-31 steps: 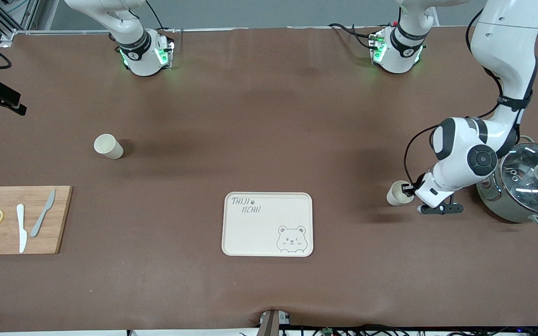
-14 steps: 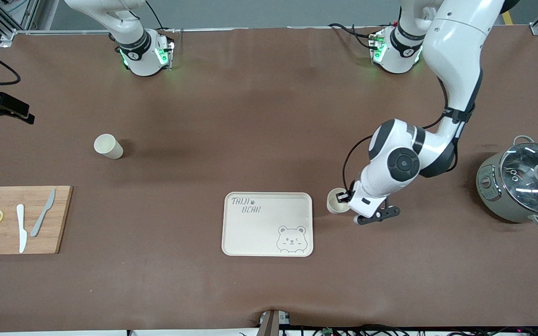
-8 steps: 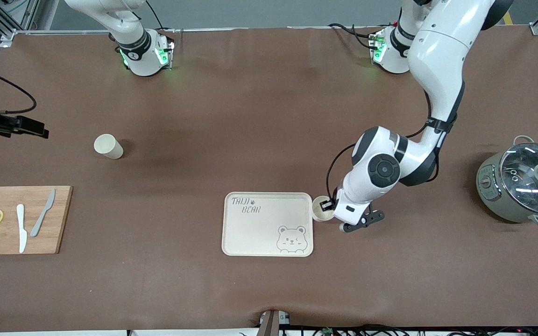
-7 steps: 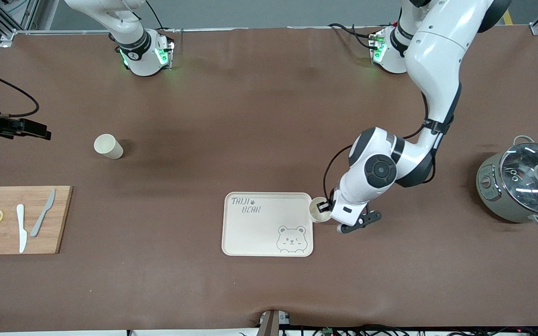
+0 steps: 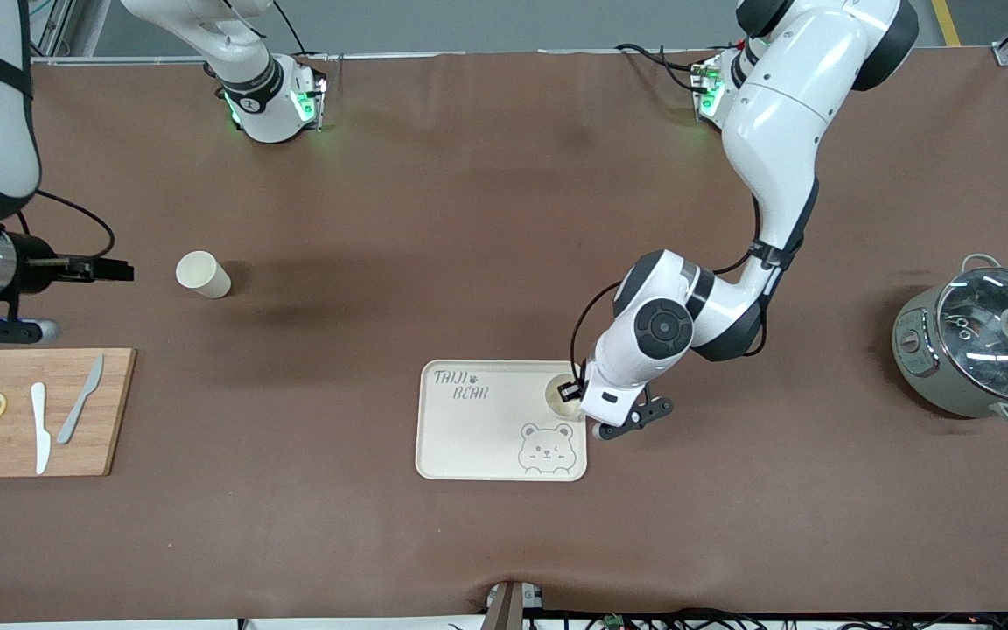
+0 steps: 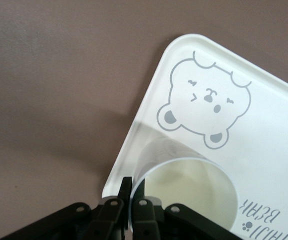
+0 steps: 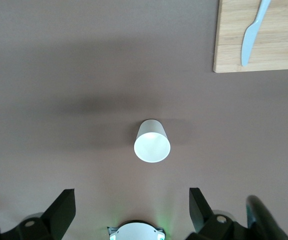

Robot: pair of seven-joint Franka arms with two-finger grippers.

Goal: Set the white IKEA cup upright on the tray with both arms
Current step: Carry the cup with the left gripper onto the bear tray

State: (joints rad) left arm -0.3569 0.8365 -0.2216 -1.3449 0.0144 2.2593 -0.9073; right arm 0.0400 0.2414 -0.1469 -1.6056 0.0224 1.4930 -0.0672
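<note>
My left gripper (image 5: 570, 389) is shut on the rim of a white cup (image 5: 557, 395), one finger inside the wall and one outside. It holds the cup upright over the cream bear tray (image 5: 469, 437), at the tray's edge toward the left arm's end. In the left wrist view the cup (image 6: 189, 190) hangs from my left gripper (image 6: 132, 192) above the tray (image 6: 264, 130), beside the bear drawing. A second white cup (image 5: 202, 274) stands on the table toward the right arm's end. My right gripper (image 5: 110, 269) is open beside it, apart from it. The right wrist view shows that cup (image 7: 152, 141) ahead of my open right gripper (image 7: 131, 192).
A wooden cutting board (image 5: 40, 411) with lemon slices and two knives lies near the right arm's end, nearer the front camera than the second cup. A steel pot with a glass lid (image 5: 981, 341) stands at the left arm's end.
My left arm has carried its cup from beside the pot across the table to over the tray's edge. My right arm has come in from the table's end toward the second cup.
</note>
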